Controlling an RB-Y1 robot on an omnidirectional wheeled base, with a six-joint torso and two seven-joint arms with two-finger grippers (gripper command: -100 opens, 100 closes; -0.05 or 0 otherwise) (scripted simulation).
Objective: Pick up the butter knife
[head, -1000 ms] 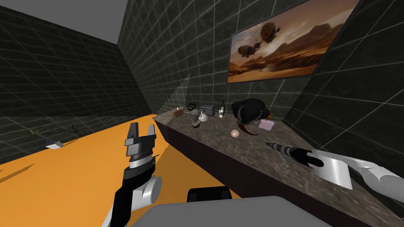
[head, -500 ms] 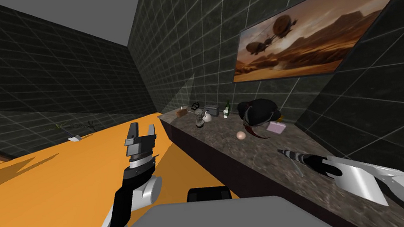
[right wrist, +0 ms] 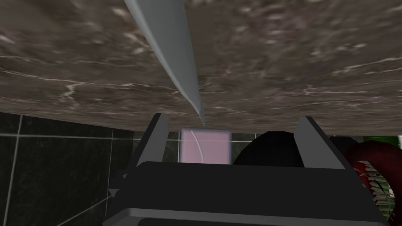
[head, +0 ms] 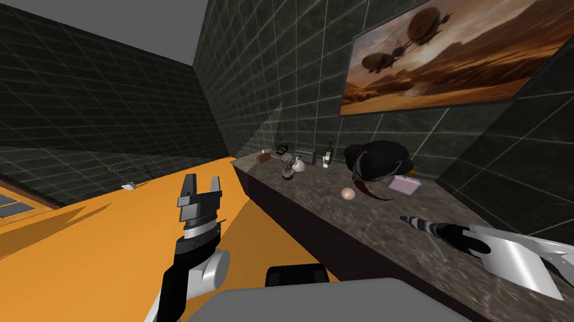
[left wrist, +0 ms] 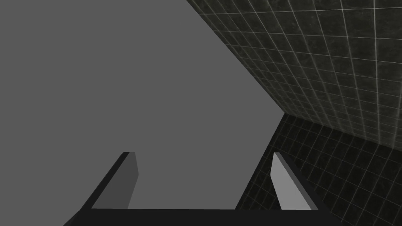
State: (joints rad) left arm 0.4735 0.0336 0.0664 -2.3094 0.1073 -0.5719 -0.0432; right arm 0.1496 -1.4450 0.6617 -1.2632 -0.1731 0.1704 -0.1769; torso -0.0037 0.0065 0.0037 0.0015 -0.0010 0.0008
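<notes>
The butter knife [right wrist: 172, 47] lies flat on the brown marbled bench [right wrist: 294, 59], a slim grey blade that narrows to a point. In the right wrist view that point reaches the gap between the fingers of the right gripper [right wrist: 232, 116], nearer one finger than the other. The fingers stand well apart and grip nothing, and whether the knife's point touches the gripper cannot be told. Past the gripper along the bench, the same view shows a pink box [right wrist: 204, 146], a black heap [right wrist: 271, 149] beside it and something red and curved [right wrist: 369, 157] next to that. In the head view the right arm stretches low over the near part of the bench [head: 328, 213], with the right gripper [head: 413, 222] close above the top. Farther along the bench sit the pink box [head: 405, 184], the black heap [head: 376, 157], a pale ball [head: 348, 194] and, near the far end, a green bottle [head: 328, 155] among a few small items too small to name. A wide painting [head: 473, 45] of airships in a brown sky hangs on the dark tiled wall [head: 276, 44] behind the bench. The left gripper [head: 200, 190] is held up over the orange floor [head: 83, 268], well away from the bench, and its fingers [left wrist: 290, 184] are spread with nothing between them.
</notes>
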